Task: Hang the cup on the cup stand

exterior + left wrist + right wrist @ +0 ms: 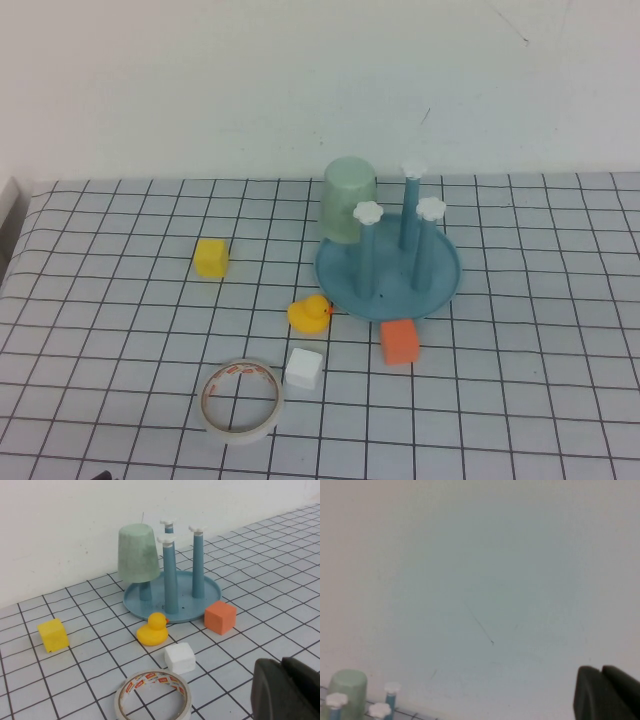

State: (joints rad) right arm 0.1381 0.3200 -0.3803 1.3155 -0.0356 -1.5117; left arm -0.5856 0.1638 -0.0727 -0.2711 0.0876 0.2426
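The pale mint-green cup (pixel 348 200) sits upside down over the back-left post of the blue cup stand (pixel 444 283). Three other posts with white flower caps stand free. The cup (pixel 137 552) and stand (pixel 210 593) also show in the left wrist view, far beyond my left gripper (pixel 282 661), which is shut and empty raised over the table's near side. My right gripper (pixel 601 669) is shut and empty, raised and facing the wall, with the cup (pixel 347 685) low in the corner of its view. Only a sliver of my left gripper shows in the high view.
In front of the stand lie a yellow cube (pixel 211 257), a yellow rubber duck (pixel 310 314), an orange cube (pixel 399 342), a white cube (pixel 303 368) and a tape roll (pixel 241 399). A white wall rises behind the checked table.
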